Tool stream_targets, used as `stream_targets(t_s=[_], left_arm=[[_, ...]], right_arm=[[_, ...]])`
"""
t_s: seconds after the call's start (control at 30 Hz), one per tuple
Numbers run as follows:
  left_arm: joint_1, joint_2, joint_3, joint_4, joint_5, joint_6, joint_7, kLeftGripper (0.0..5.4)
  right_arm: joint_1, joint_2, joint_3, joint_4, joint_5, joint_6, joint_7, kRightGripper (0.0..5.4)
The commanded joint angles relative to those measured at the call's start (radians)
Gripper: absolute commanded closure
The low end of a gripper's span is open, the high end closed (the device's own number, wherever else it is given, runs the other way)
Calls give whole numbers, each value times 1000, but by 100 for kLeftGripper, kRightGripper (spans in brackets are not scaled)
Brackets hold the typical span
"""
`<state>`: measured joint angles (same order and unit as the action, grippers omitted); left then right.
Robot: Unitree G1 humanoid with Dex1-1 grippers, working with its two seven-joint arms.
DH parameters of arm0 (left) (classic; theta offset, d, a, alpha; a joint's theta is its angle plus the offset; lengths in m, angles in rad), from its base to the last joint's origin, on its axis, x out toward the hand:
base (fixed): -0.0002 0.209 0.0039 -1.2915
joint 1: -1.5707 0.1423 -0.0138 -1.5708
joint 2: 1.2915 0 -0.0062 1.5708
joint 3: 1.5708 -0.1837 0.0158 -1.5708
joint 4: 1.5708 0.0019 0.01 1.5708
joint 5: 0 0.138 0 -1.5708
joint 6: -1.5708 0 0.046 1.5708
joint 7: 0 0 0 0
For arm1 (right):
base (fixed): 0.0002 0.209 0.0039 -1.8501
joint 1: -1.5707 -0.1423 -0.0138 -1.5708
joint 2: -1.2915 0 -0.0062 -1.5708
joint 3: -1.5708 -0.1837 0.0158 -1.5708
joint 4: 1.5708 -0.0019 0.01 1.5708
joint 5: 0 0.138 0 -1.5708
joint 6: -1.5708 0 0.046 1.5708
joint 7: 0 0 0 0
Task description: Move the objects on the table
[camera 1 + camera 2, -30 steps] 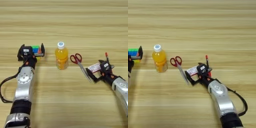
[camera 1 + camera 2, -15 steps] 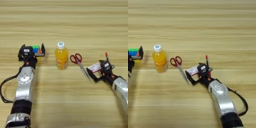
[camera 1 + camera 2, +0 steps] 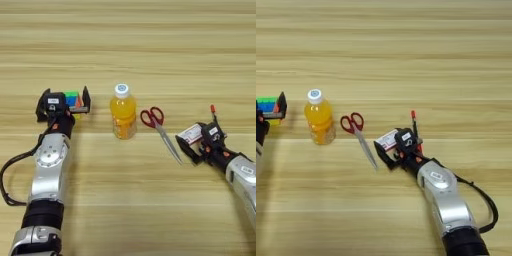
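L black two-finger gripper [image 3: 64, 102] spread around multicoloured puzzle cube [image 3: 73, 99]; R gripper [image 3: 397, 148] fingers apart at small red-and-white card [image 3: 388, 140]. Grasp step probably; next: close, lift.

Two head-camera eyes look steeply down on table [image 3: 150, 40]; left eye reaches further left; both share bottle [image 3: 319, 123] and scissors [image 3: 159, 130].

No lettering can be made out anywhere; the small red-and-white card [image 3: 387, 141] at the right gripper [image 3: 391, 152] carries print too fine to read.
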<state>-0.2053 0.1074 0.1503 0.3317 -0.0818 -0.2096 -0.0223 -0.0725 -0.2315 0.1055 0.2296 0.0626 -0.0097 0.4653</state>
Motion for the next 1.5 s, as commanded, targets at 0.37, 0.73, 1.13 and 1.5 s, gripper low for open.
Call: stream_targets(t_s=[0.37, 0.73, 1.13, 1.5], left_arm=[[2, -1, -3, -12, 7, 9, 3, 0], [2, -2, -4, -9, 8, 7, 5, 0], [1, -2, -4, -8, 10, 5, 6, 0], [1, -2, -4, -9, 10, 5, 6, 0]], right_arm=[[17, -8, -23, -57, 7, 18, -17, 144], [-10, -28, -105, -111, 35, 37, -46, 145], [-55, -60, -205, -72, 53, 52, -93, 145], [-109, -88, -263, 72, 42, 58, -163, 145]])
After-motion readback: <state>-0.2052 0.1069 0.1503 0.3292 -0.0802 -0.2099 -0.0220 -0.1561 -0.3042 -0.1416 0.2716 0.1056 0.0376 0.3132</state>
